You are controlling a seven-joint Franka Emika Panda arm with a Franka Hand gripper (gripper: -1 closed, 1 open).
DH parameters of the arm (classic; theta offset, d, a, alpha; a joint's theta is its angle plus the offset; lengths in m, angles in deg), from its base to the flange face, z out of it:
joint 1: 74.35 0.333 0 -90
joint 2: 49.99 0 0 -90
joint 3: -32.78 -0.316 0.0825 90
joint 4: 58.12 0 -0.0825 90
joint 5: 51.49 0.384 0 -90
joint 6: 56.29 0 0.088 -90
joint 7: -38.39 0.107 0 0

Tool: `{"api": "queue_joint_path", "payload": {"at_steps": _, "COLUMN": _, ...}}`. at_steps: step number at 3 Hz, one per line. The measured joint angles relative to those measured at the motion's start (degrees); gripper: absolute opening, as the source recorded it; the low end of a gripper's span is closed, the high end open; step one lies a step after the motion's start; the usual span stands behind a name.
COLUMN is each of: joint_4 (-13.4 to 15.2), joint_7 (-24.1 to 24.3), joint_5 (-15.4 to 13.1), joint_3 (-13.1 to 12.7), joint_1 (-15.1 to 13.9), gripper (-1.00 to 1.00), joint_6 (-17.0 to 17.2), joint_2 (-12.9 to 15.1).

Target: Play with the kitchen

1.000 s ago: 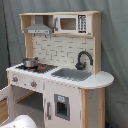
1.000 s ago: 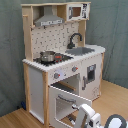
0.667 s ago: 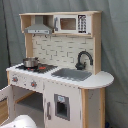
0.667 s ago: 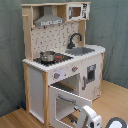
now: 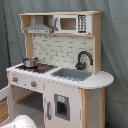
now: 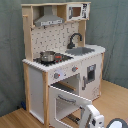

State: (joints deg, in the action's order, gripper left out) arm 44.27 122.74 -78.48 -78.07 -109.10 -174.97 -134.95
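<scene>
— Grey curtain (image 5: 112,60) hangs behind everything in the first exterior view; why is the kitchen (image 5: 57,75) set right against it?

— Probably so its whole front faces the arm; it stands on the wooden floor, filling the middle of the picture; the hood (image 5: 38,27) and microwave (image 5: 70,23) sit up top, where a toy keeps things to look at, while the pot (image 5: 30,62) rests on the stovetop (image 5: 35,67) and the black faucet (image 5: 84,58) curves over the sink (image 5: 72,74), all at working height.

— And the robot there?

— Only a pale rounded piece shows at the bottom edge; I cannot say which part it is.

— What does the second exterior view add?

— Same curtain, same floor (image 6: 117,95); the kitchen stands to the second exterior view's left and centre; the oven door (image 6: 67,102) hangs open and swung outward on its side hinge below the knobs (image 6: 65,72), which I judge leaves the oven cavity reachable; the gripper (image 6: 95,117) sits low at the bottom, just in front of that door's edge, likely placed there to work it.

— Is the pincer clenched or released?

— I cannot tell; its tips are not clear; nothing appears held in it.
</scene>
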Motion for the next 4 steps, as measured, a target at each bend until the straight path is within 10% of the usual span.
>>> {"api": "queue_joint_path", "payload": {"at_steps": 4, "joint_4": 20.2, "joint_7": 2.2, "joint_5": 5.8, "joint_3": 0.3, "joint_1": 7.9, "gripper": 1.0, "joint_6": 2.4, "joint_2": 1.4}}
